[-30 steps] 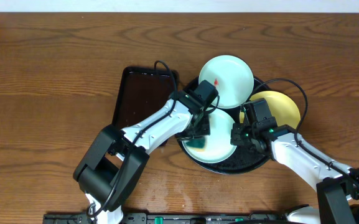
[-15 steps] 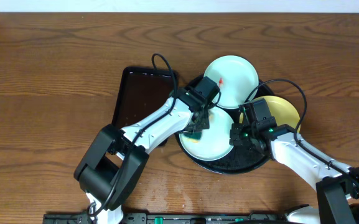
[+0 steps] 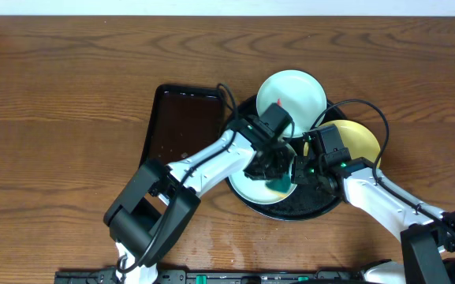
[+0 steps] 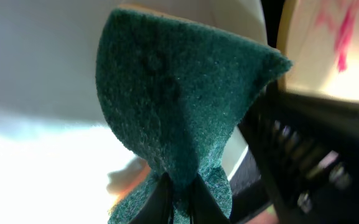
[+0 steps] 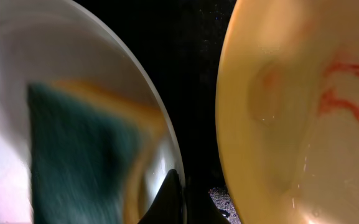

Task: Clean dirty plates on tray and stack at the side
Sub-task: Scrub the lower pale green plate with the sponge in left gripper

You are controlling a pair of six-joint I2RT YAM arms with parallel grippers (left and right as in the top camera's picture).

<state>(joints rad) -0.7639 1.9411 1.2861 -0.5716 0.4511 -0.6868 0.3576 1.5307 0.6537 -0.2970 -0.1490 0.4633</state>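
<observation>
Left end effector (image 4: pixel 178 198) clamps green sponge (image 4: pixel 179 99) to mint plate (image 3: pixel 249 186) on tray (image 3: pixel 314 207). Right end effector (image 5: pixel 178 200), closed, crowds the plate's 3 o'clock rim.

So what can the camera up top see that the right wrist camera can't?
Only the overhead view shows the rectangular dark tray, the far plate with its little red smear, the wooden table and the left arm reaching in with the green sponge. Only the right wrist view shows the red smears on the yellow plate up close. Both show the green sponge, the yellow plate, the pale plate under the sponge and the round black tray.
</observation>
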